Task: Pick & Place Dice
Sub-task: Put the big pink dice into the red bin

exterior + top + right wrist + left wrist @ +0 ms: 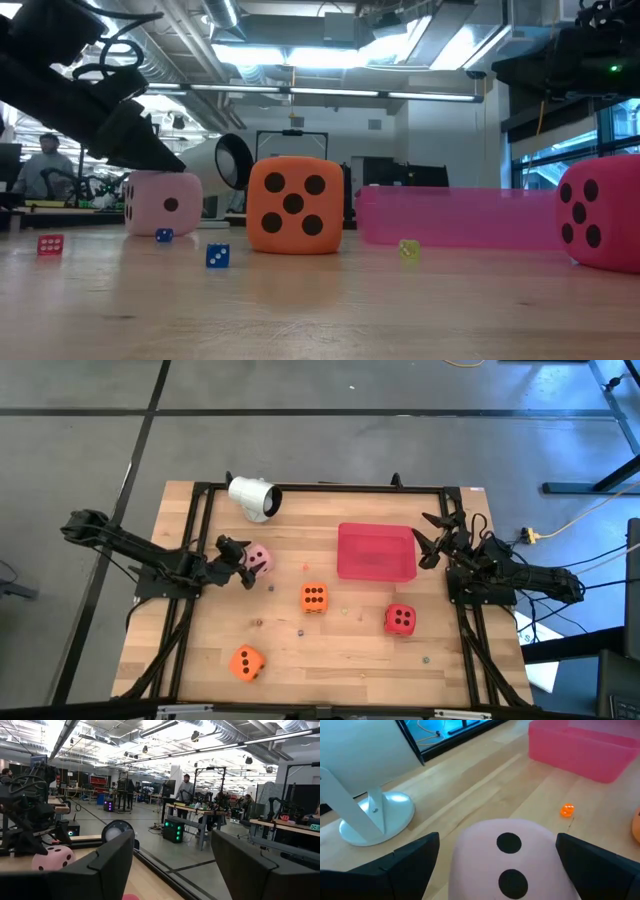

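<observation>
The pale pink die [260, 558] [512, 860] rests on the table's left half. My left gripper [246, 563] [497, 865] is open, with one finger on either side of the die, reaching in from the table's left. An orange die [314, 597] [294, 205] sits mid-table. The red die [400, 619] lies right of it. A second orange die [246, 662] is near the front edge. My right gripper [428, 538] [172, 870] is open and held above the table beside the flat red tray's [376, 551] right edge. My left gripper comes at the pink die slanting down from the table's left, and the die [163, 203] rests on the table. Wood shows between one finger [410, 860] and the die. The other finger [590, 862] borders the die's edge, and I cannot tell whether it touches.
A white lamp stands on its round base near the far edge, just beyond the pink die. Tiny dice are scattered over the table, such as a blue one [217, 256], a yellow one [408, 250] and an orange one [567, 810]. A black frame [320, 487] borders the table.
</observation>
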Motion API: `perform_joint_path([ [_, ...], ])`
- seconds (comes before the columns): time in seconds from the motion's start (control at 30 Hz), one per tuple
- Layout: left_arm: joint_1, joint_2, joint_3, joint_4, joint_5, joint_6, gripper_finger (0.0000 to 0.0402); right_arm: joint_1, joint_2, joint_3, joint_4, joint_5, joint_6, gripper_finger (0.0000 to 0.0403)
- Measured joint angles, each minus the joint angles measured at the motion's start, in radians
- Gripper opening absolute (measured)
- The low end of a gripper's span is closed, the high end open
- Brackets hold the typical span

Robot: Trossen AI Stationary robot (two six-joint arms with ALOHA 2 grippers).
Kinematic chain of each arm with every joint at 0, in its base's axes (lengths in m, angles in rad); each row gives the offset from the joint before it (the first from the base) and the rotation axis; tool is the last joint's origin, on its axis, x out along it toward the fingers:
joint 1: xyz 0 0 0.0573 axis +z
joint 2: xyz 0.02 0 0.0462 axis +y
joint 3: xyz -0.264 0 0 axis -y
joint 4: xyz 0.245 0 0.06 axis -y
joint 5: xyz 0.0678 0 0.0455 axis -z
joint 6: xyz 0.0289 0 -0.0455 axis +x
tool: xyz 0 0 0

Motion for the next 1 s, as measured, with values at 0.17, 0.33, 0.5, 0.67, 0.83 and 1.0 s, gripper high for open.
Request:
perform_joint_path([
  [0.17,0.0,-0.033,0.0,0.001,0.01,0.037,0.0398,0.0,0.0,0.0,0.0,0.0,0.0,0.0268],
  [0.33,0.0,-0.052,0.0,0.0,0.01,0.043,0.0398,0.0,0.0,0.0,0.0,0.0,0.0,0.0268],
  [0.5,0.0,-0.051,0.0,-0.037,0.013,0.041,0.0398,0.0,0.0,0.0,0.0,0.0,0.0,0.0268],
  [0.67,0.0,-0.051,0.0,-0.067,0.041,0.028,0.0398,0.0,0.0,0.0,0.0,0.0,0.001,0.0268],
  [0.83,0.0,-0.051,0.0,-0.086,0.036,0.019,0.0398,0.0,0.0,0.0,0.0,0.0,0.001,0.0268],
  [1.0,0.0,-0.052,0.0,-0.116,0.04,-0.011,0.0398,0.0,0.0,0.0,0.0,0.0,0.001,0.0268],
])
